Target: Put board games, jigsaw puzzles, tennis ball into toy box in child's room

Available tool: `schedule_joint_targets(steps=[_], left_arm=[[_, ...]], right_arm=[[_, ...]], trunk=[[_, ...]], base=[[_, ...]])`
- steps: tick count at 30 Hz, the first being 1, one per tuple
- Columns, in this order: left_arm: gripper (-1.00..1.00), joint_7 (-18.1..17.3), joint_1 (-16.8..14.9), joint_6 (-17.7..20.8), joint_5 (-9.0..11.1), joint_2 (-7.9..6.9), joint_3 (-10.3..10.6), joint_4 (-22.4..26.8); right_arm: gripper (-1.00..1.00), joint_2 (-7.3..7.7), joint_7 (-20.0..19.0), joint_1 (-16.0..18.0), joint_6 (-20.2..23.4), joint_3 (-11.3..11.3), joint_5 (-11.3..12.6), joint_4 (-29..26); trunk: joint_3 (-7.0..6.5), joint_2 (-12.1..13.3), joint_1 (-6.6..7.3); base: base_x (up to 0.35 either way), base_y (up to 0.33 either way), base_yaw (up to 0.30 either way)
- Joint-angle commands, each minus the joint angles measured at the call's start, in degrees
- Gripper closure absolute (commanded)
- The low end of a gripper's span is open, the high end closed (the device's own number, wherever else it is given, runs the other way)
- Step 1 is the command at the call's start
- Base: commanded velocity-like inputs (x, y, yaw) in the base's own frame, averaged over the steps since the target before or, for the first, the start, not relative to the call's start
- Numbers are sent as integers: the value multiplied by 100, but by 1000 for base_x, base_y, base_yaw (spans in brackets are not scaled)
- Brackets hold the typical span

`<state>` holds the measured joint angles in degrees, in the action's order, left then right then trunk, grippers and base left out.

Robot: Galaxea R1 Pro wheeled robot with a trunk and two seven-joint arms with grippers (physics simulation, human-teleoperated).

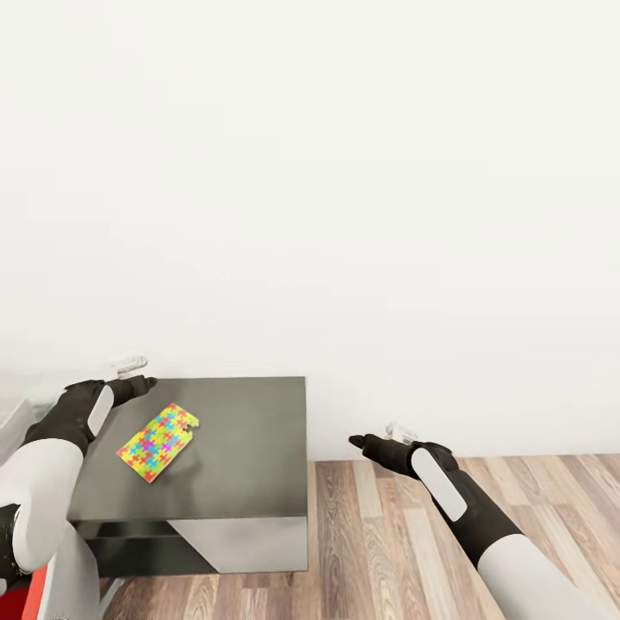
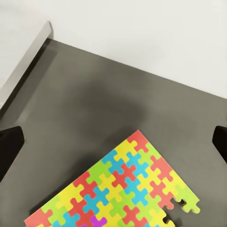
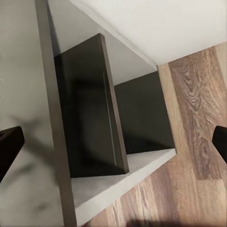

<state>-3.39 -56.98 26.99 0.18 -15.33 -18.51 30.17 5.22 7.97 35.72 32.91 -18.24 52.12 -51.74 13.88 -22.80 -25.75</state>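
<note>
One jigsaw puzzle (image 1: 158, 442), a flat board of yellow, pink, green and blue pieces, lies on top of a dark grey cabinet (image 1: 250, 448). It has a small notch at one corner (image 2: 182, 210). My left gripper (image 1: 136, 375) hovers open over the cabinet's back left corner, just beyond the puzzle and not touching it. Its dark fingertips (image 2: 9, 146) stand wide apart. My right gripper (image 1: 377, 436) is open and empty in the air above the wooden floor, to the right of the cabinet. The board games and tennis ball are out of view.
The cabinet stands against a white wall and has an open shelf compartment (image 3: 137, 118) in its side. A pale grey slab (image 1: 10, 418) adjoins it at the far left. Wooden floor (image 1: 413, 551) spreads to the right.
</note>
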Motion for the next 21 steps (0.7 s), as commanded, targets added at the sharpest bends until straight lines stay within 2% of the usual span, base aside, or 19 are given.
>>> schedule_joint_targets(steps=[1,21], left_arm=[[-100,-28,-6,34,-1,4,-30,7],[-100,5,-6,42,-9,5,-24,2]], right_arm=[[-100,7,55,5,5,-21,61,-11],[-100,-8,64,5,5,-24,61,-3]], trunk=[[13,-12,-4],[140,-12,-4]], base=[[19,0,92],[2,0,140]])
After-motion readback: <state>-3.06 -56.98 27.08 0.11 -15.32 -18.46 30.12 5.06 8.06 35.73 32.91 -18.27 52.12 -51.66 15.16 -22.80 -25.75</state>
